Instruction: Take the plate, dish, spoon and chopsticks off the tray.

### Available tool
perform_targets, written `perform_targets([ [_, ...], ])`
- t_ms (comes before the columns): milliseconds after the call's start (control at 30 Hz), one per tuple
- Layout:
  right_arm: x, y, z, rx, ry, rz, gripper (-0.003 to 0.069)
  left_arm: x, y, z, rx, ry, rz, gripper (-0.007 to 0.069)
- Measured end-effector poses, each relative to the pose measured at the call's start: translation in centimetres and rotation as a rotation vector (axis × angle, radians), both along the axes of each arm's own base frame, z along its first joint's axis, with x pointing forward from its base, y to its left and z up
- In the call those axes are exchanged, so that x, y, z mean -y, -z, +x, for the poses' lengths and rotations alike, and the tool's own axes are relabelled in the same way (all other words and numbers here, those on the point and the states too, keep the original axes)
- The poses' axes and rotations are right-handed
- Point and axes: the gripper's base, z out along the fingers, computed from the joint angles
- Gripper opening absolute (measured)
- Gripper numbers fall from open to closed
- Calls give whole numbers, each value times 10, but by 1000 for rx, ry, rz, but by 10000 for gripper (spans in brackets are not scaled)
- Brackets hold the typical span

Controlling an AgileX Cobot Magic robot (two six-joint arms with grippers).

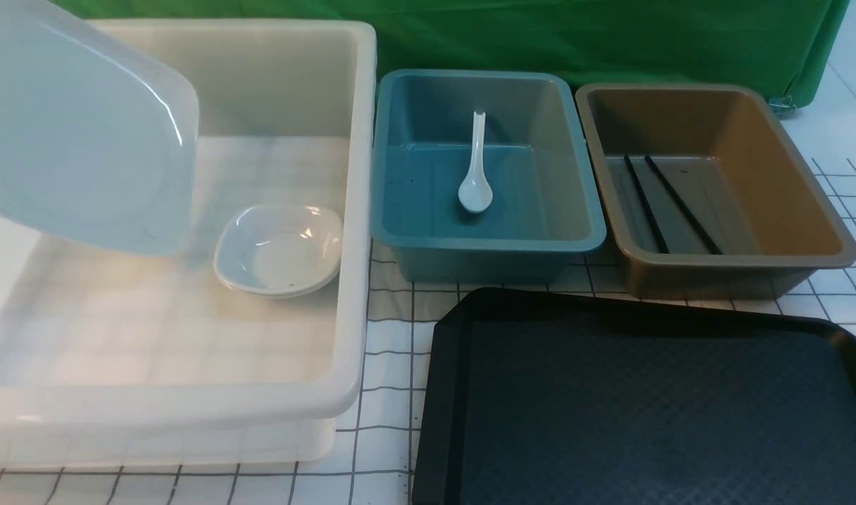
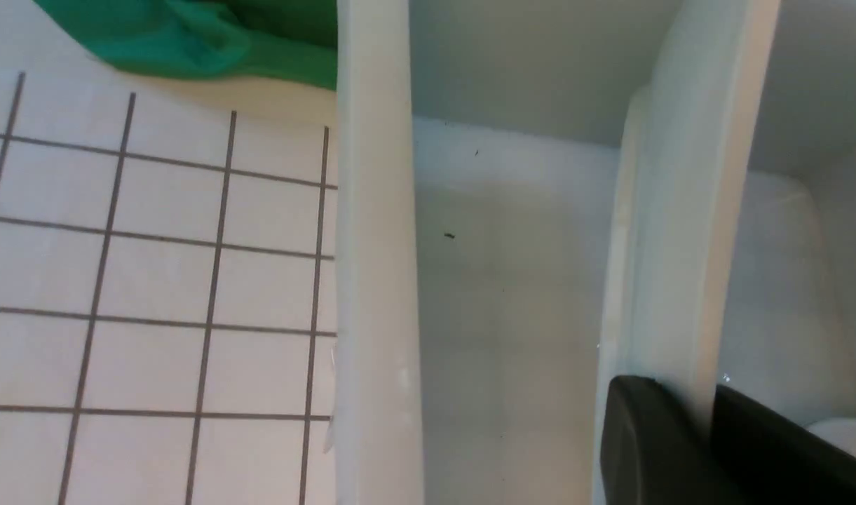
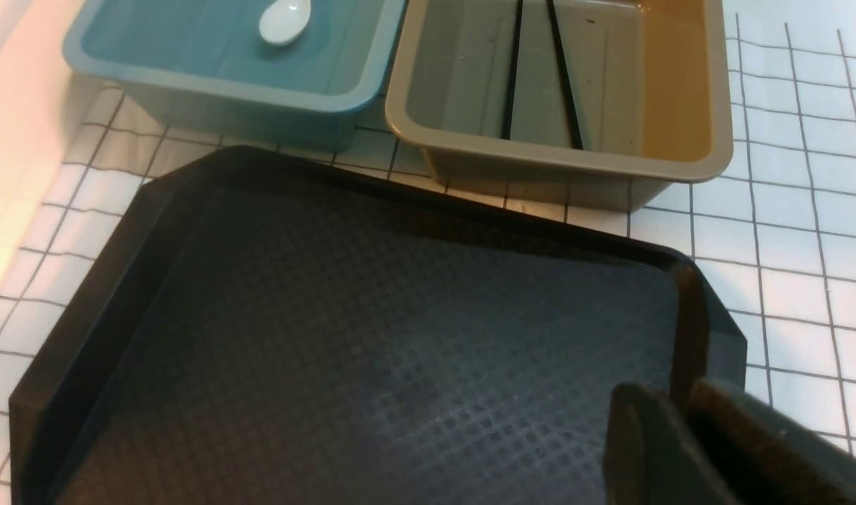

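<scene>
My left gripper (image 2: 711,393) is shut on the edge of the large white plate (image 2: 687,231). It holds the plate tilted over the white bin (image 1: 361,210). That gripper is outside the front view. A small white dish (image 1: 279,249) lies in the white bin. The spoon (image 1: 475,179) lies in the teal bin (image 1: 491,242). The chopsticks (image 1: 669,203) lie in the brown bin (image 1: 736,263). The black tray (image 1: 645,407) is bare. My right gripper (image 3: 685,389) is part open and empty above the tray's right rim (image 3: 687,301).
The teal and brown bins stand behind the tray and the white bin to its left, on a white gridded table cover (image 1: 389,393). A green cloth (image 1: 610,35) hangs at the back. The white bin's wall (image 2: 375,245) runs close beside the held plate.
</scene>
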Motion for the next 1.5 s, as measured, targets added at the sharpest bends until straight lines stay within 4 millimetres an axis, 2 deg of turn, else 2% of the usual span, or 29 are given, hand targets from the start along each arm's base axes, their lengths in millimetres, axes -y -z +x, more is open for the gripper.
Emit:
perform_targets([
  [267,0,0,0,-5,18,24,126,6,35,16,-74,57,-13,17],
  [467,0,0,0,-10,24,32,137,14,49,29,-73,62,23,13],
  [767,0,2,-2,-35,25,27,152,27,54,40,-85,88,154,11],
  [900,0,2,-2,-39,25,27,156,30,56,42,-121,73,211,46],
  [1167,0,2,-2,-39,25,27,165,31,57,42,-142,54,220,260],
  [1333,0,2,-2,-38,25,27,166,35,54,35,-190,73,197,334],
  [1400,0,2,-2,-37,25,28,166,37,48,31,-204,67,181,323],
  [1500,0,1,-2,-33,25,28,166,44,35,23,-233,67,128,227],
])
